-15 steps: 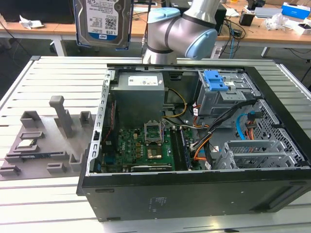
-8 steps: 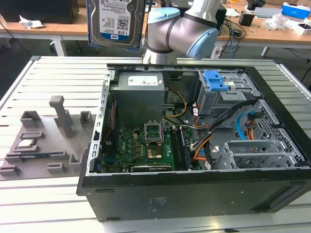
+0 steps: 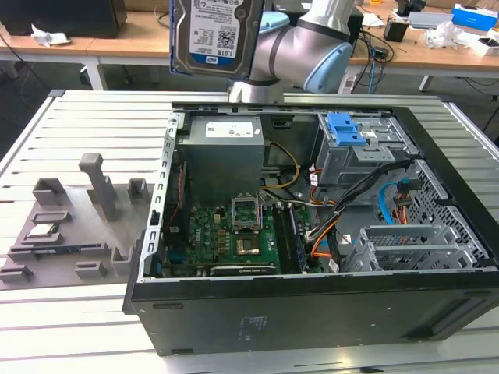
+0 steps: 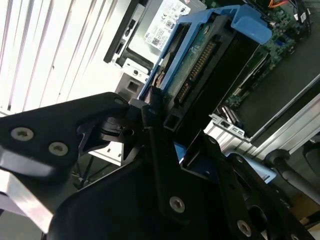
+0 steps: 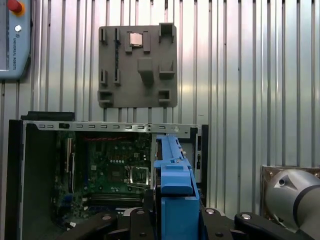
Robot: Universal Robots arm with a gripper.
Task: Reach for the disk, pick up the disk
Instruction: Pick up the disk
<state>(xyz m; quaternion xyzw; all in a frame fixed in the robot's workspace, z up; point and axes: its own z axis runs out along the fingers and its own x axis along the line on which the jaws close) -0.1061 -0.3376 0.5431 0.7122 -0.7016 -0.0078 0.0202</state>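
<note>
High above the open black computer case (image 3: 312,312), the disk (image 3: 217,35), a flat silver metal hard drive with a white-and-blue barcoded label, hangs label-out at the end of my grey-and-blue robot arm (image 3: 312,47), well clear of the case's rim. A blue plastic bracket (image 5: 175,175) frames the drive. In the second wrist view the black pincer (image 4: 159,111) is closed on that bracket's end, its fingers (image 4: 155,145) pressed against the plastic with no gap I can make out.

By my reading, the reach is over and the pick-up is as good as made: the drive touches nothing but the pincer. Any move from this height calls for a steady clamp and a path that keeps the drive off the case walls.

The count: one disk, one pincer and one case lying on its side on the slatted metal bench (image 3: 78,327). Inside the case is one blue plastic latch on a grey metal drive cage (image 3: 347,128). Beside the case, on the exterior view's left, one grey moulded fixture plate (image 3: 86,234) carries one small square silver processor chip (image 3: 43,231).
</note>
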